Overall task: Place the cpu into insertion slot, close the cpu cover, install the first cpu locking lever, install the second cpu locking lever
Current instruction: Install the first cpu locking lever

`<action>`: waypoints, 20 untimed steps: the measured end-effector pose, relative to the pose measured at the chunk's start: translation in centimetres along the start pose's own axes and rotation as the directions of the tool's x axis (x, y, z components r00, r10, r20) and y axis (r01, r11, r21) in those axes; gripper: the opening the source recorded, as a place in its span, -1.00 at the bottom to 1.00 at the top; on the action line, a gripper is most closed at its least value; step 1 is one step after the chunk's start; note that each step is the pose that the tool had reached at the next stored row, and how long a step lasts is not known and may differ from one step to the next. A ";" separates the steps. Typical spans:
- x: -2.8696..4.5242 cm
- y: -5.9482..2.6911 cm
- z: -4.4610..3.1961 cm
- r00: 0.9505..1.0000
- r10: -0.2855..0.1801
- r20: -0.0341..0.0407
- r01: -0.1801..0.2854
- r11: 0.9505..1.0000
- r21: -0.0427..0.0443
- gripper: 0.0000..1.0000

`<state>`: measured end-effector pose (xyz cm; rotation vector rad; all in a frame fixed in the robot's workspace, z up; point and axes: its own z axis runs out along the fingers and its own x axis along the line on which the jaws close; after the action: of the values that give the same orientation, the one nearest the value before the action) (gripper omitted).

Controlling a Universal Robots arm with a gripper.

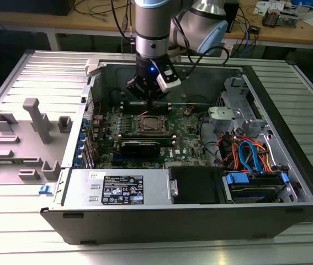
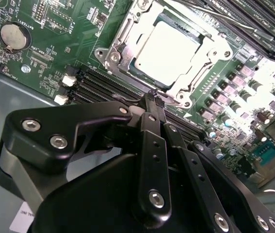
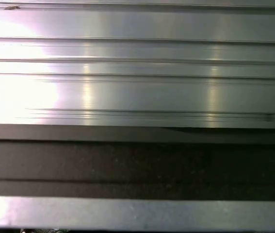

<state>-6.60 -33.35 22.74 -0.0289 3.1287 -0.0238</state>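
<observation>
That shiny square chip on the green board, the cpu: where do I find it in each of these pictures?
Exterior view: the cpu lies in its silvery socket on the green motherboard, just below the robot's hand.
Second wrist view: the cpu is the bright square inside the cpu cover, beyond the hand.
First wrist view: not in it; ribbed metal.
Shared landmark: the black memory slots beside the socket.

cpu (image 2: 169, 46): dull, smooth silver metal
cpu cover (image 2: 127, 36): shiny bare metal
end effector (image 2: 153, 97): matt black metal
desk (image 1: 29, 232): ribbed brushed aluminium
</observation>
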 end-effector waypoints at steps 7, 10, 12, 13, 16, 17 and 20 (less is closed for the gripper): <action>-0.51 0.02 0.81 1.000 0.000 0.000 0.000 1.000 0.000 -0.79; -0.76 0.02 1.06 1.000 0.000 0.000 0.000 1.000 0.000 -0.79; -0.73 0.02 1.07 1.000 0.000 0.000 0.000 1.000 -0.001 -0.79; -0.63 0.02 1.07 1.000 0.000 0.000 0.000 1.000 -0.001 -0.79; 0.02 0.04 1.07 1.000 0.000 0.000 0.000 1.000 -0.002 -0.79; 0.16 0.04 1.05 1.000 0.000 0.000 0.000 1.000 -0.002 -0.79; 0.09 0.12 1.05 1.000 0.000 0.000 0.000 1.000 -0.002 -0.79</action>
<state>-6.68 -33.24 21.69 -0.0291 3.1288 -0.0206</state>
